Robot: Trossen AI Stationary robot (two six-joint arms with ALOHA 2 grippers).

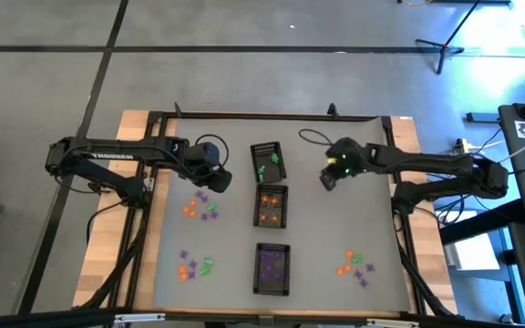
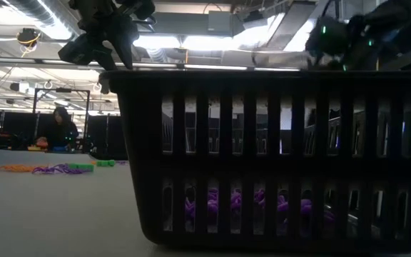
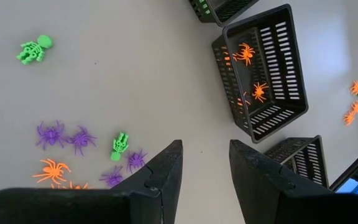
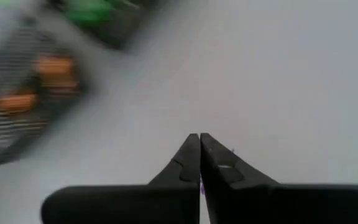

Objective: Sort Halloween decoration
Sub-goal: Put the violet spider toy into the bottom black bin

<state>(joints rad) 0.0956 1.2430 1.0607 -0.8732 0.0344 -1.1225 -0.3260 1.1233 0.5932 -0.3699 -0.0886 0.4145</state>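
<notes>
- Left gripper (image 3: 205,163): over the table's left-centre, above a cluster of tiny orange, green and purple plastic spiders and skeletons (image 1: 200,205); fingers apart, nothing between them.
- Right gripper (image 4: 199,146): right of the trays, over bare grey table top (image 1: 335,228); fingertips pressed together. A small purple speck shows at the seam, too small to identify.
- Three black rectangular mesh trays in a column at table centre: far tray (image 1: 267,161) holds green pieces, middle tray (image 1: 272,206) holds orange spiders, near tray (image 1: 272,268) holds purple ones.
- Loose trinkets still unsorted: the cluster under the left gripper, a second cluster (image 1: 194,265) at near left, a third cluster (image 1: 355,265) at near right.
- Left wrist view: a green skeleton (image 3: 34,51) lies apart from the purple spiders.
- Low view: a person (image 2: 59,128) sits in the room behind.
</notes>
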